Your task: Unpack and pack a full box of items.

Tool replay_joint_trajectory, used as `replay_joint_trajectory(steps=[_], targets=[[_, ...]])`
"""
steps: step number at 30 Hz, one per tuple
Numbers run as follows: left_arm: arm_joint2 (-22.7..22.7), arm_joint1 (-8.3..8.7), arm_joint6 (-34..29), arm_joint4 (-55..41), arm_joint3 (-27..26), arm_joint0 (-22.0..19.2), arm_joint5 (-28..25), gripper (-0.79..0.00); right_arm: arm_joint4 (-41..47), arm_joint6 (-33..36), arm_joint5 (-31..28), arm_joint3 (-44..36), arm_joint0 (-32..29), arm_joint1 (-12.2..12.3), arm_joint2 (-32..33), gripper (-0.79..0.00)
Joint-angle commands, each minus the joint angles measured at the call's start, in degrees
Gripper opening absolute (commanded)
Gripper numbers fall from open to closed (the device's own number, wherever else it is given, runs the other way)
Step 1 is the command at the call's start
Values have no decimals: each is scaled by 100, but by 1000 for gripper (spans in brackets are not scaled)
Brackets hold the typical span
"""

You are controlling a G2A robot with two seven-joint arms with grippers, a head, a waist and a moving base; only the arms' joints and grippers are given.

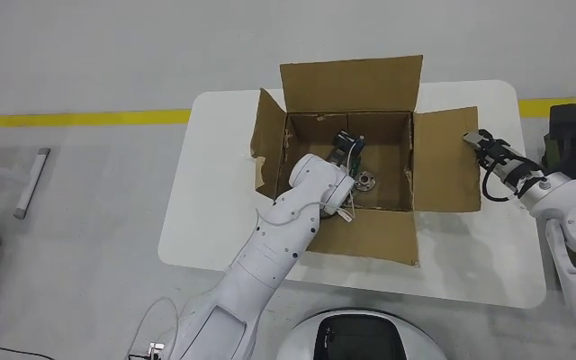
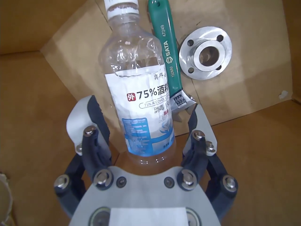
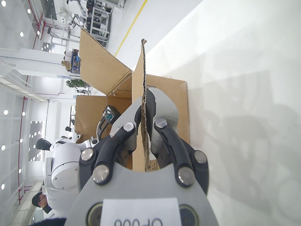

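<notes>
An open cardboard box [image 1: 304, 128] stands on the white table [image 1: 220, 189]. On its floor lie a clear bottle with a white cap [image 2: 135, 71], a green-handled wrench [image 2: 164, 45] and a steel flange [image 2: 205, 52] [image 1: 365, 183]. My left gripper [image 2: 145, 118] [image 1: 349, 148] is down inside the box, open, with its fingers on either side of the bottle's lower half; the wrench's jaw lies close to one finger [image 2: 196, 121]. My right gripper [image 3: 144, 99] [image 1: 477, 144] is shut on the outer edge of the box's right flap [image 3: 142, 71] [image 1: 445, 157].
The box's other flaps stand up or fold outward: a tall one at the back [image 1: 351, 83], one at the left [image 1: 267, 135], one at the front [image 1: 369, 234]. Bare table lies left of the box. A dark object [image 1: 562, 135] sits at the right edge.
</notes>
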Motion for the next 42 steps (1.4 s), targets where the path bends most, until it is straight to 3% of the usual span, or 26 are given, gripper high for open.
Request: replay_joint_trajectory(steps=[1,5,13,14,16,17,21,25,37,38,39,40,42], targets=[[5,-14,6,12,73,-16,-7,-123,1,1,7,2,-1,6,-4,-785],[17,-42,37,41,202,-31,-31,-283,2,5,9,0,2,18,-12,-785],[36,-99,81,70,383,-72,-62,-453,19,-9,-5,28,27,39,-50,-785],[38,-110,88,70,404,-80,-60,-496,22,-9,-10,32,31,42,-58,-785],[45,-126,105,77,424,-86,-69,-723,27,-11,-17,41,35,47,-64,-785],[51,-133,109,89,426,-87,-69,-785,34,-15,-19,48,37,50,-67,-785],[-10,-140,131,114,314,-82,-8,-785,63,-60,-29,80,50,57,-73,-785],[-197,-115,158,64,-120,-56,39,-785,54,-85,-48,123,90,69,-62,-785],[-1000,72,-375,402,-2096,307,471,-785,-220,76,-182,414,434,152,20,-785],[-1051,76,-390,408,-2243,339,551,-785,-221,99,-188,436,453,158,25,-696],[-1094,79,-427,394,-2357,355,583,-785,-236,123,-197,445,471,165,26,-468],[-1137,85,-443,427,-2449,344,585,-785,-265,153,-225,443,486,172,21,0],[-1223,100,-477,540,-2578,316,569,-785,-381,102,-286,408,508,185,24,0]])
